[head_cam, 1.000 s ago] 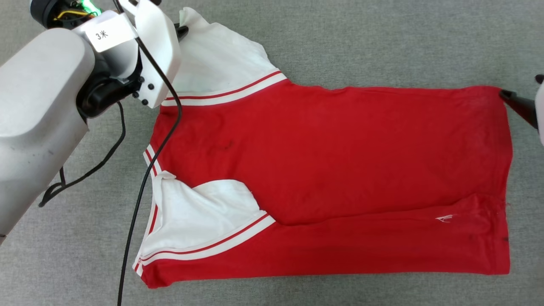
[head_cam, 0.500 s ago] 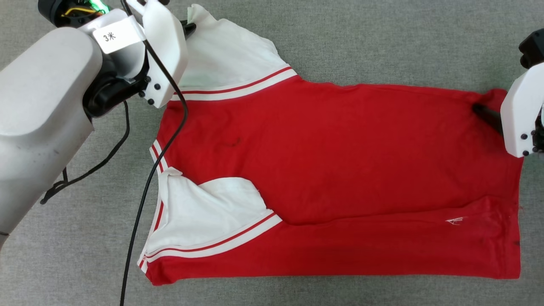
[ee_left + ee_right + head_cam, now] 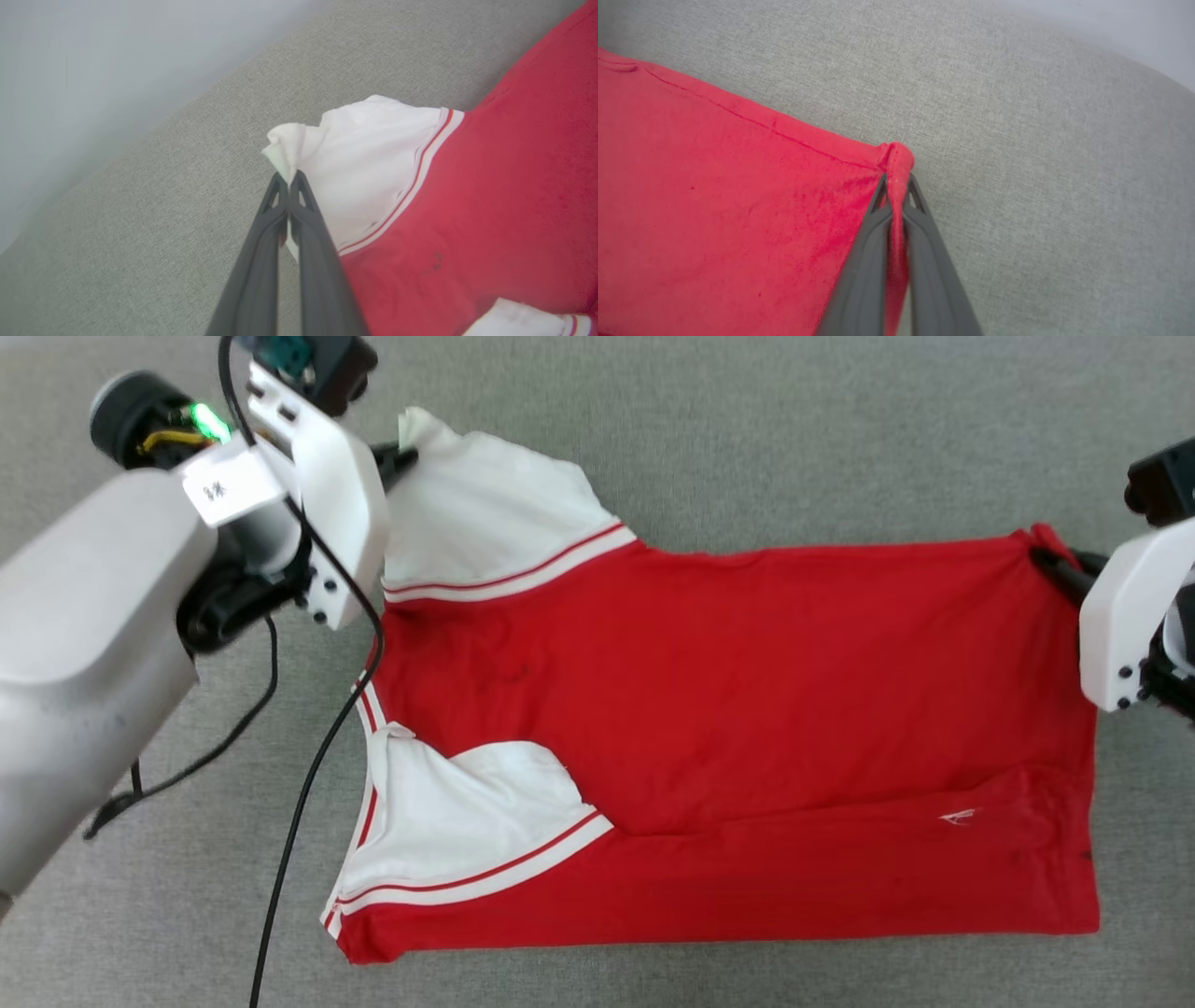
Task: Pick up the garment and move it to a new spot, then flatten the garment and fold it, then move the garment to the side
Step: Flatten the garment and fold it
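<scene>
The garment [image 3: 747, 691] is spread on the grey desk [image 3: 794, 439] with its near long edge folded over, and a small white mark [image 3: 959, 817] on that fold cannot be read. The far white sleeve's tip is pinched by the clenched left fingers [image 3: 303, 219], and the far red hem corner by the clenched right fingers [image 3: 880, 217]. The writing on the left arm's white label [image 3: 229, 485] is a 3 and a star-like sign.

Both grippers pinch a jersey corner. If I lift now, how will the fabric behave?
Likely floppy: the garment lies creased with a folded near edge, so its middle should sag between grips. Probably light: thin cloth bunches in the left gripper at the sleeve tip. The right gripper pinches only a small hem corner, which might slip under tension.
</scene>
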Robot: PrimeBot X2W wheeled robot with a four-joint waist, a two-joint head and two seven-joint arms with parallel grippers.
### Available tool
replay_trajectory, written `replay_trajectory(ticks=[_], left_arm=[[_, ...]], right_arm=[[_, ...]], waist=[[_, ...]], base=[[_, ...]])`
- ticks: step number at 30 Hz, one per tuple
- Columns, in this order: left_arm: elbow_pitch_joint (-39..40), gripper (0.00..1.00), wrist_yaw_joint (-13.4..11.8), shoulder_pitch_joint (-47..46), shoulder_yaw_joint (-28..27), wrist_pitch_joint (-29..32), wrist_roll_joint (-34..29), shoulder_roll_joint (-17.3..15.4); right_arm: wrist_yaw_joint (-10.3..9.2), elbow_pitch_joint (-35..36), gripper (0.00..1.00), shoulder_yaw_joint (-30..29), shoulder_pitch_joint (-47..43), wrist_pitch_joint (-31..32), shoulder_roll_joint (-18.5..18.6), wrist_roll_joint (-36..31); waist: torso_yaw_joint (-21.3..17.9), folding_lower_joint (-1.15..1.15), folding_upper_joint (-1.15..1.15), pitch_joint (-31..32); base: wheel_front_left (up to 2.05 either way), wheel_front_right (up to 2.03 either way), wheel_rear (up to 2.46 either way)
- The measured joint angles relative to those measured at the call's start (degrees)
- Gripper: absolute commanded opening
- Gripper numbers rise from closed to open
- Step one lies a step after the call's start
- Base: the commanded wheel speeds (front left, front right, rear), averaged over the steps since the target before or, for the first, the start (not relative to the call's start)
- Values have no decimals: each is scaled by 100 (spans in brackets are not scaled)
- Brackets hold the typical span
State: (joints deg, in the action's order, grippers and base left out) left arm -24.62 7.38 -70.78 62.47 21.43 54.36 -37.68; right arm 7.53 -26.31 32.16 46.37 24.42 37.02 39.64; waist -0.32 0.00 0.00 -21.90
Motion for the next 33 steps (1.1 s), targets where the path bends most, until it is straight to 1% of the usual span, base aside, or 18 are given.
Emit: replay_trajectory(ticks=[4,9,14,24,28,33], left_arm=[[198,0,-96,447,24,-177,91,-157],[723,0,-383,1121,54,-370,243,-426],[1285,0,-744,1780,121,-536,381,-724],[2097,0,-1352,3030,393,-750,610,-1171],[2245,0,-1496,3406,486,-803,756,-1224],[2203,0,-1596,3693,563,-858,864,-1212]], right_arm=[[0,179,0,56,-351,-360,33,87],[0,444,0,45,-905,-621,135,116],[0,716,0,-73,-1473,-709,270,91],[0,1260,0,-505,-2803,-726,309,75],[0,1403,0,-677,-3332,-675,242,82],[0,1414,0,-800,-3792,-573,102,63]], waist=[[-5,0,0,323],[5,0,0,704],[46,-1,0,998],[90,-1,0,1429],[92,-1,0,1501],[71,0,0,1461]], base=[[0,0,0],[0,0,0],[0,0,0],[0,0,0],[0,0,0],[0,0,0]])
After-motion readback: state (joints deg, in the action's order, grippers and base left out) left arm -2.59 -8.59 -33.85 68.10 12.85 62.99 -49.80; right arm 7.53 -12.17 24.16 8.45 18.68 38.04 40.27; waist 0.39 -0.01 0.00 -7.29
